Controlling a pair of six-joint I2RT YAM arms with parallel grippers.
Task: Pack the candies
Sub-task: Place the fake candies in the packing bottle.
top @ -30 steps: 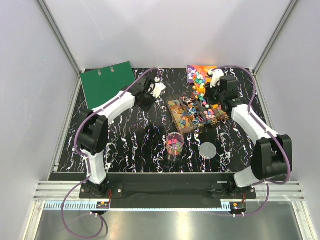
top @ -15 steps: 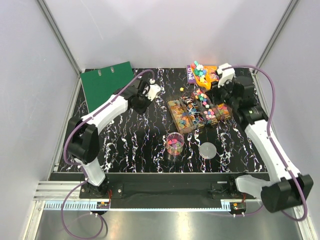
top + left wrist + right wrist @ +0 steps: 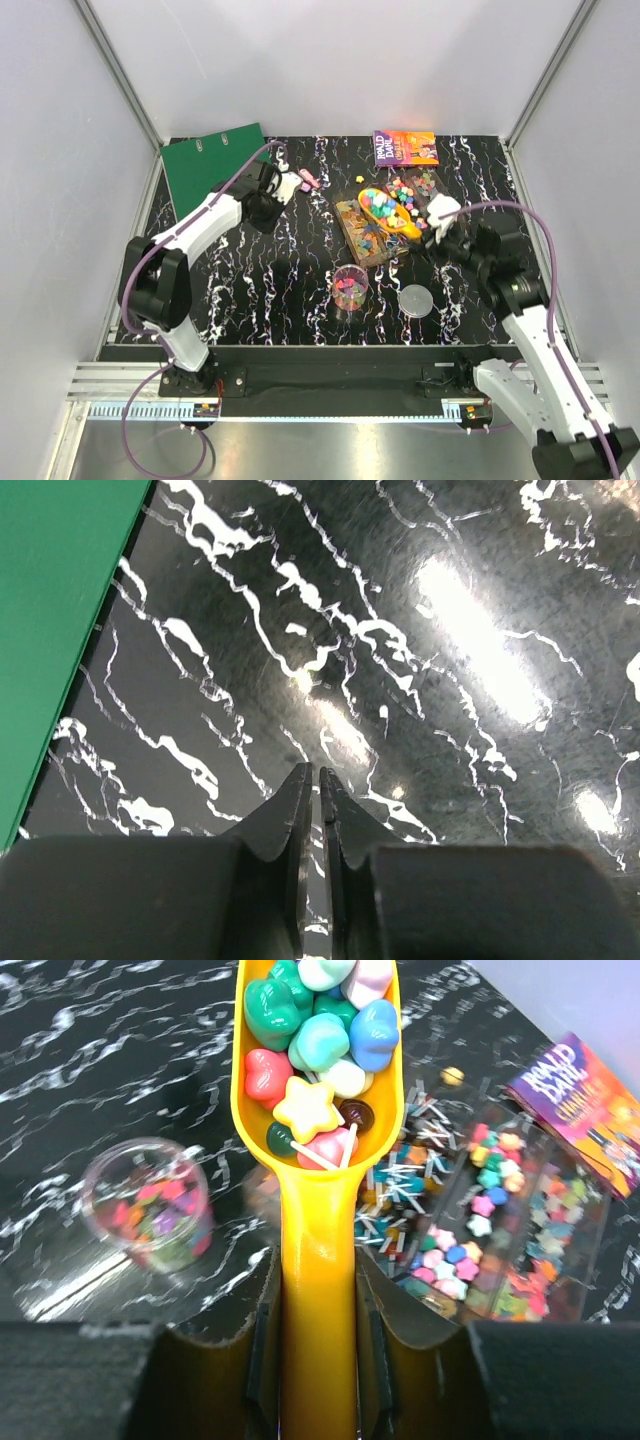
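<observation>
My right gripper (image 3: 318, 1290) is shut on the handle of a yellow scoop (image 3: 318, 1210). The scoop's bowl is heaped with candies (image 3: 318, 1040) in green, blue, pink and yellow. From above, the scoop (image 3: 385, 208) hangs over the clear divided tray (image 3: 358, 240) of loose candies, with the right gripper (image 3: 428, 222) at its handle end. A clear cup (image 3: 350, 287) part full of candies stands nearer the front; in the right wrist view the cup (image 3: 150, 1205) lies left of the scoop. My left gripper (image 3: 312, 772) is shut on nothing, low over bare table beside the green binder (image 3: 50, 610).
A round clear lid (image 3: 416, 298) lies right of the cup. A colourful book (image 3: 405, 147) sits at the back right, the green binder (image 3: 213, 165) at the back left. A pink pen (image 3: 308, 180) and one stray yellow candy (image 3: 360, 180) lie near the left gripper (image 3: 291, 184).
The right arm has drawn back from the book end of the table towards the front, carrying the loaded scoop over the tray. The left arm has swung left towards the binder.
</observation>
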